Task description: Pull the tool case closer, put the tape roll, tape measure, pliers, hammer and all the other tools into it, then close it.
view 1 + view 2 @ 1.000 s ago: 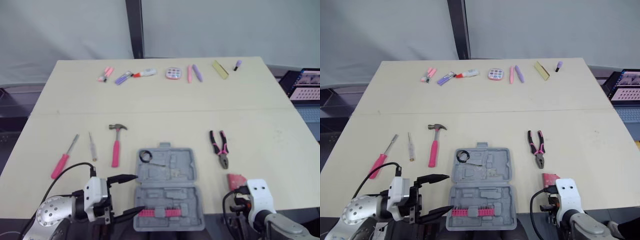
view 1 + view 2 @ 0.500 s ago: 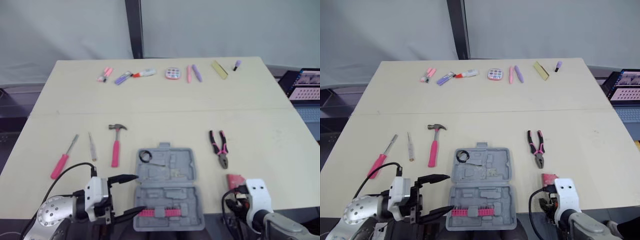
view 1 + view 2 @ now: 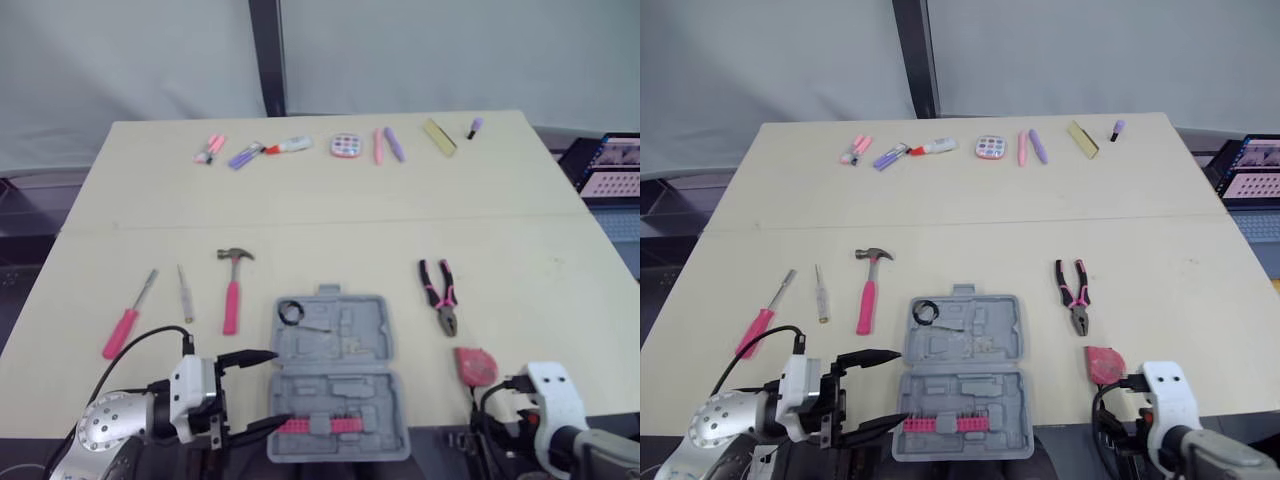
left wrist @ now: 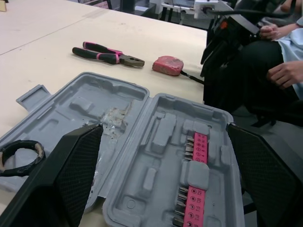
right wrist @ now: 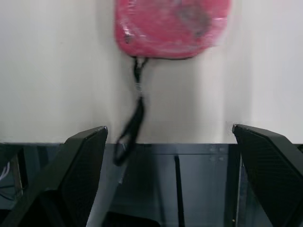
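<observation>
Tape measure (image 5: pixel 171 26) ahead of spread right gripper (image 5: pixel 169 127)

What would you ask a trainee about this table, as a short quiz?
1. True or false: the tool case lies shut.
2. Which tool lies nearest the right hand? A a saw; B the tape measure; C a drill.
3. Fill in: the handles of the pliers are black and ____.
Key: 1 false; 2 B; 3 pink.
</observation>
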